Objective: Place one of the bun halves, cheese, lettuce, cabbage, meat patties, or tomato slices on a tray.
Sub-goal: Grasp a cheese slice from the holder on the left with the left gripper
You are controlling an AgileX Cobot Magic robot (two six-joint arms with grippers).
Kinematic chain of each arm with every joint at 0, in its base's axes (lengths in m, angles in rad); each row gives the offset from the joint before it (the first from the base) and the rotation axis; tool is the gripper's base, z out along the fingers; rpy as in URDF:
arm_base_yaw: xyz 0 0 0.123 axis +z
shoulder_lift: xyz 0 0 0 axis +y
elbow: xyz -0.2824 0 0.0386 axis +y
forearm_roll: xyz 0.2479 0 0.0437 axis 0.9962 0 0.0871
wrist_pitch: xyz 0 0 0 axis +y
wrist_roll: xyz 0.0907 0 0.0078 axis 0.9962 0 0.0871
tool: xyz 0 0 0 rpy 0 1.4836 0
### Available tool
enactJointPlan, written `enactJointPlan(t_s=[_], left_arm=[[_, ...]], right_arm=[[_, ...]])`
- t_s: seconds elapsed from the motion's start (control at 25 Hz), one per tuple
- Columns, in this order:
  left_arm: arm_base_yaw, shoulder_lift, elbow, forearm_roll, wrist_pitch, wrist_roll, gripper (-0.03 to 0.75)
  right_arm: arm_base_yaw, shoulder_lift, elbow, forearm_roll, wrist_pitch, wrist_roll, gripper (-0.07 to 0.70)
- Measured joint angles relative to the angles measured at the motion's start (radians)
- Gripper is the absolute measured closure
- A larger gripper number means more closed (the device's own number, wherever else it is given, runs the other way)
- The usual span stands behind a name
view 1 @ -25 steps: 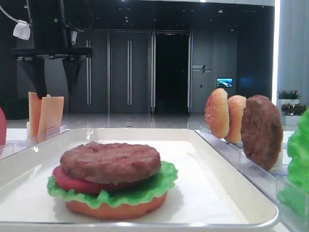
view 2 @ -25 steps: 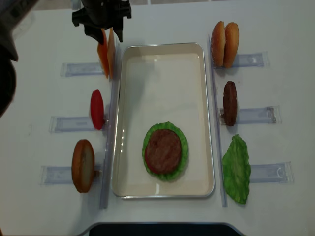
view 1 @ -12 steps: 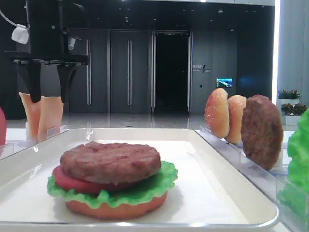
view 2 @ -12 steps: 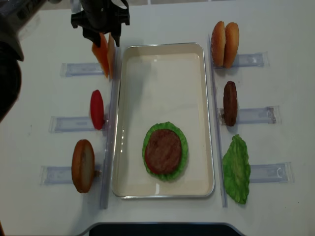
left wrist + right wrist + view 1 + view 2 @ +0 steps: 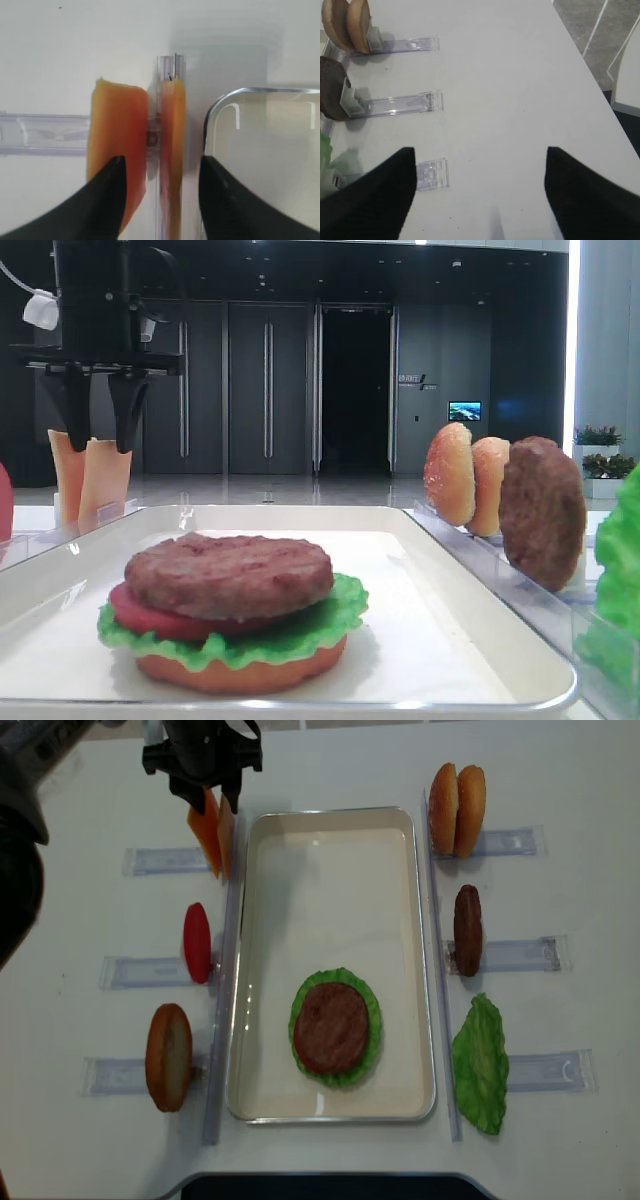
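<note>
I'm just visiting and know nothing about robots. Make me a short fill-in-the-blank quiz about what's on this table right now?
1. The top layer of the burger stack on the tray is a meat ____.
2. The left hand is lowered over the two ____ slices.
3. Just right of the tray's far corner stand ____ bun halves.
4. The lettuce leaf outside the tray is colored ____.

Missing words: patty; cheese; two; green

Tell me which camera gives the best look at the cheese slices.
The left wrist view: the cheese fills the frame, two slices standing on edge in their holder, only the right one between the left gripper fingers. The overhead view shows them small, partly under the arm; the low front view shows them far off at left. The right wrist view misses them.
</note>
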Motion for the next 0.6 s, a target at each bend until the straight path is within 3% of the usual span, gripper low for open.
enactJointPlan(t_s=[0.36, 0.6], left_arm=[[-0.007, 0.000, 0.000, 0.000, 0.002, 0.000, 0.673], [-0.012, 0.000, 0.000, -0.009, 0.008, 0.000, 0.685]], right_arm=[[0.000, 0.000, 0.000, 0.000, 0.000, 0.000, 0.097], [0.000, 0.000, 0.000, 0.000, 0.000, 0.000, 0.097]])
